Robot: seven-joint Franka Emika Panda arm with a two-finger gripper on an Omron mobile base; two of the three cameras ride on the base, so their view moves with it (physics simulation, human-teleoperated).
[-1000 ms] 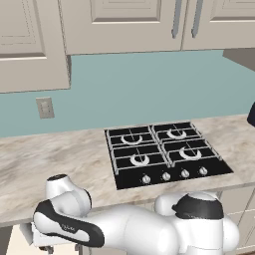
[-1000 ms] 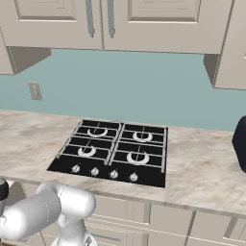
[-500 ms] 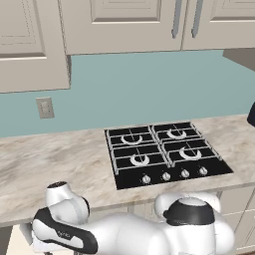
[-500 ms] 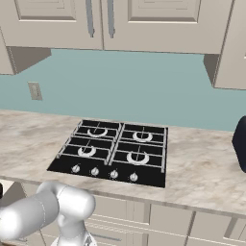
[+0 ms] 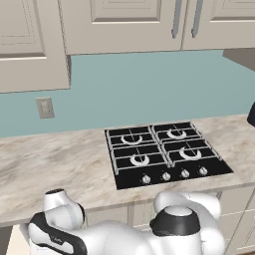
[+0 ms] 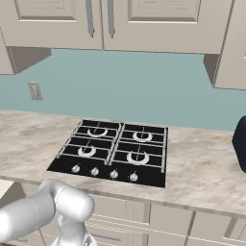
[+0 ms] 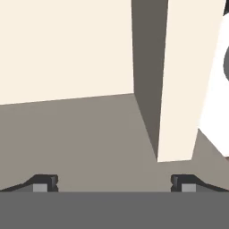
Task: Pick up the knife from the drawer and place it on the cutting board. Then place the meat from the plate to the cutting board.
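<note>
- Gripper (image 7: 114, 183): I read the tips as spread wide, nothing between them, low beside a cream panel (image 7: 67, 49) and its edge (image 7: 179, 80); I judge this the drawer, uncertain.
- Knife: location unknown to me.
- Risk: reaching blind, I could strike the panel.
- Arm (image 5: 55, 234): lower and further left than a second ago.
- Hob (image 5: 162, 154) and counter (image 5: 55, 164): unchanged.

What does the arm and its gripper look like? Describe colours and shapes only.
The arm is glossy white, built of rounded, bulbous segments with dark grey-black bands at the joints. The gripper ends in two small dark finger tips with lighter grey pads. No cables show, but small pale lettering does on a dark band.
</note>
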